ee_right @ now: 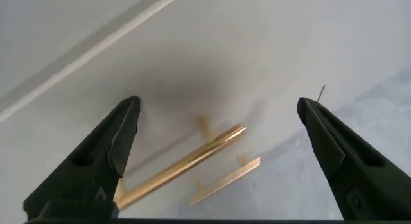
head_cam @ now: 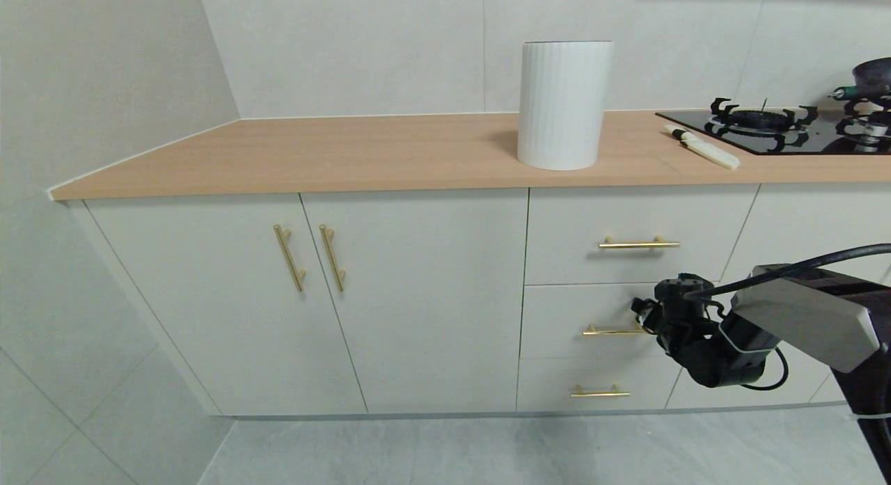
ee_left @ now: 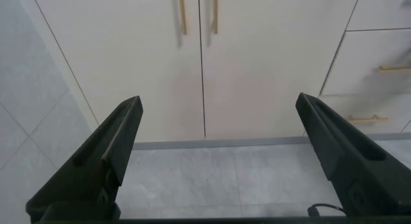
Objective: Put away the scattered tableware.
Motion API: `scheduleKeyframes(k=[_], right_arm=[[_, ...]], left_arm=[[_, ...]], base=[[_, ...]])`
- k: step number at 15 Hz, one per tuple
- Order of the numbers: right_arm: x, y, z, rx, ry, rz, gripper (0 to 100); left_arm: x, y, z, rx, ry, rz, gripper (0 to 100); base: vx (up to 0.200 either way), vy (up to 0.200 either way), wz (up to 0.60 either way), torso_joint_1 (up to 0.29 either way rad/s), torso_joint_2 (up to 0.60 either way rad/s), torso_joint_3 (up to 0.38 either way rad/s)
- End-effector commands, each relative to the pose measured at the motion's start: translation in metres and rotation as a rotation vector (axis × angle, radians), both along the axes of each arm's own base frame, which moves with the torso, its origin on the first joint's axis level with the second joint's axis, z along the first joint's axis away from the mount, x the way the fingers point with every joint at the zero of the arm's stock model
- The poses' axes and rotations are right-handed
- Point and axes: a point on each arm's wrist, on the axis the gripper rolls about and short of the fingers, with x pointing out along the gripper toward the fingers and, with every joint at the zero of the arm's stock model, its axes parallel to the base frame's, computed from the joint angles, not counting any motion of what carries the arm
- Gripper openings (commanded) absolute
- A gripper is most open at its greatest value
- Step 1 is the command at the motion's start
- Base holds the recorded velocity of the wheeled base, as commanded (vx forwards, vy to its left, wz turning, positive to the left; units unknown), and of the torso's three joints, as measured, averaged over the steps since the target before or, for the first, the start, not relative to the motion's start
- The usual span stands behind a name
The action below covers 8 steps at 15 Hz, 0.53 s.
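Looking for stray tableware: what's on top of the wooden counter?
A white canister, a pale utensil and a stove. The canister's inside is hidden by its wall.

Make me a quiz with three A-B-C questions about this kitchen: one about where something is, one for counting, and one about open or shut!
1. Where is the white canister? A: on the floor. B: on the wooden counter. C: on the stove.
2. How many upright gold handles are on the doors? A: two. B: four. C: six.
3. The right pincer is: A: shut. B: open. C: holding a spoon.
Answers: B, it stands on the counter; A, each door has one; B, its jaws stand wide apart.
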Motion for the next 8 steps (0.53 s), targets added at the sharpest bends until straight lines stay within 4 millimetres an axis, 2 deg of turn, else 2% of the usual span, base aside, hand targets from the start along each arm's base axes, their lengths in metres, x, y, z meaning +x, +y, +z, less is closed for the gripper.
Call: scheduleKeyframes(k=[1, 6, 8], right_arm=[[0.006, -0.005, -0.005, 0.007, -0.015, -0.018, 100], [0.002, -0.003, 0.001, 0.005, -0.019, -0.023, 100], [-0.012, 0.000, 0.017, 0.009, -0.009, -0.002, 100]], left_arm=[[0.000, 0.000, 0.000, 0.000, 0.001, -0.001, 100], [0.000, 0.000, 0.000, 0.000, 0.001, -0.001, 100], [0.000, 0.000, 0.000, 0.000, 0.001, 0.001, 100]], base=[[0.000, 0.000, 0.00, 0.000, 0.00, 0.000], [0.000, 0.000, 0.00, 0.000, 0.00, 0.000], [0.000, 0.000, 0.00, 0.000, 0.00, 0.000]])
